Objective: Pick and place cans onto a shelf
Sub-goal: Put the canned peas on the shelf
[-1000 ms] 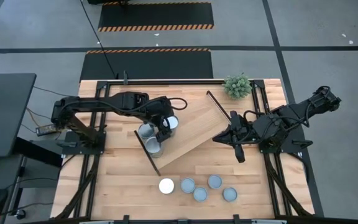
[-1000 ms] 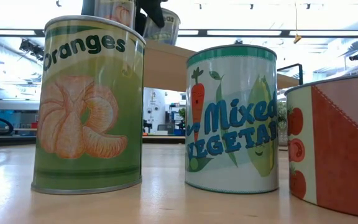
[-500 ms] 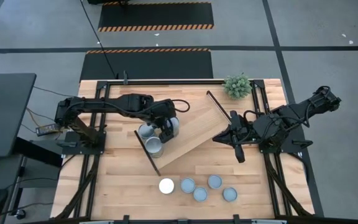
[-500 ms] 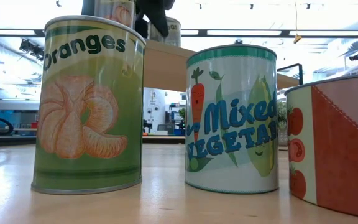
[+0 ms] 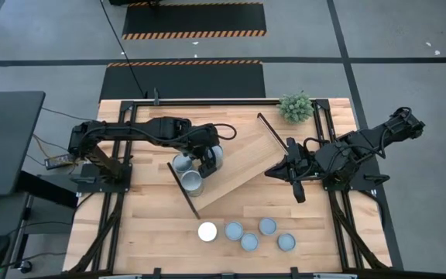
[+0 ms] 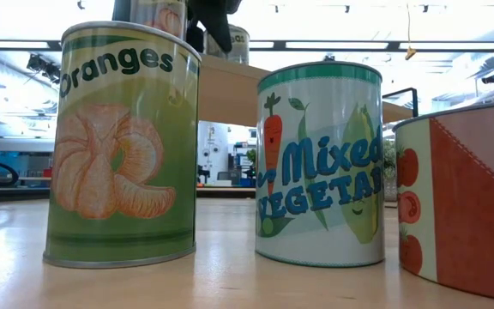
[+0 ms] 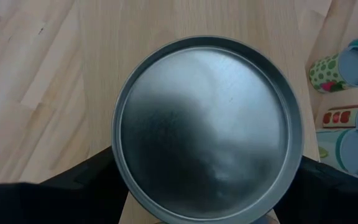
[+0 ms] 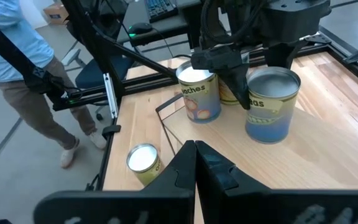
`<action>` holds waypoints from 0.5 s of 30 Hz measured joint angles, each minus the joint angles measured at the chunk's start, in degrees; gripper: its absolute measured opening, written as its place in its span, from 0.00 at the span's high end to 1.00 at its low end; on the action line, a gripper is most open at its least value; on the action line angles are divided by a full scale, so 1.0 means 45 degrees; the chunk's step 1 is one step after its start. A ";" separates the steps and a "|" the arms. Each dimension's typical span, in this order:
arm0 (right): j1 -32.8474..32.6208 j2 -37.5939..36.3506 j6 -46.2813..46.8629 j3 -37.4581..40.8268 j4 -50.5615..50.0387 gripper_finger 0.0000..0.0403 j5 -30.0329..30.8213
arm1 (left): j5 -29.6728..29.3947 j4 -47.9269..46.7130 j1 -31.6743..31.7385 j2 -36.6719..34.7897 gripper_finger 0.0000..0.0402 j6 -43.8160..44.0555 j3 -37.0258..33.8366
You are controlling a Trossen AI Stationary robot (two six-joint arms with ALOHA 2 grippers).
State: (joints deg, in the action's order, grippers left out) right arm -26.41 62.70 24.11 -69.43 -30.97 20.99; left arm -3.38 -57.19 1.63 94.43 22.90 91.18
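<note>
Three cans [image 5: 193, 169] stand at the left end of the shelf [image 5: 242, 167], close together, and five more cans [image 5: 247, 233] wait in a loose row on the table near the front edge, the leftmost close to the shelf's front left corner. The left gripper [image 5: 208, 161] is over the shelf with its fingers spread wide around one of the three, the can with the silvery top [image 7: 207, 127]. In the left wrist view the dark fingers [image 7: 73, 190] sit on both sides of its rim. I cannot tell whether they press it or only stand beside it. The right wrist view shows this can resting on the plank, so I judge it is placed, or almost.

The right gripper [image 5: 297, 180] waits with its fingers pressed together, empty, above the table beside the right end of the shelf.

The risk I see is in the retreat of the left arm. The neighbouring cans stand just beside the one between the fingers, so a sideways move could push one over or off the edge. A can may also tip if a finger drags on its rim while lifting.
</note>
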 joint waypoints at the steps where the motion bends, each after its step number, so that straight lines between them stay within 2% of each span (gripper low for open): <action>1: 0.0000 0.0000 0.0021 0.0000 0.0002 0.98 0.0000 | -0.0001 0.0004 0.0000 0.0000 0.21 0.0001 0.0000; 15: 0.0000 0.0005 -0.0071 0.0000 0.0484 0.95 -0.0035 | -0.0003 0.0080 0.0005 0.0005 0.21 0.0186 -0.0005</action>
State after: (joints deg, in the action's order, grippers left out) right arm -26.41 62.72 23.79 -69.43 -28.79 20.83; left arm -3.40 -56.83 1.65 94.45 23.73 91.15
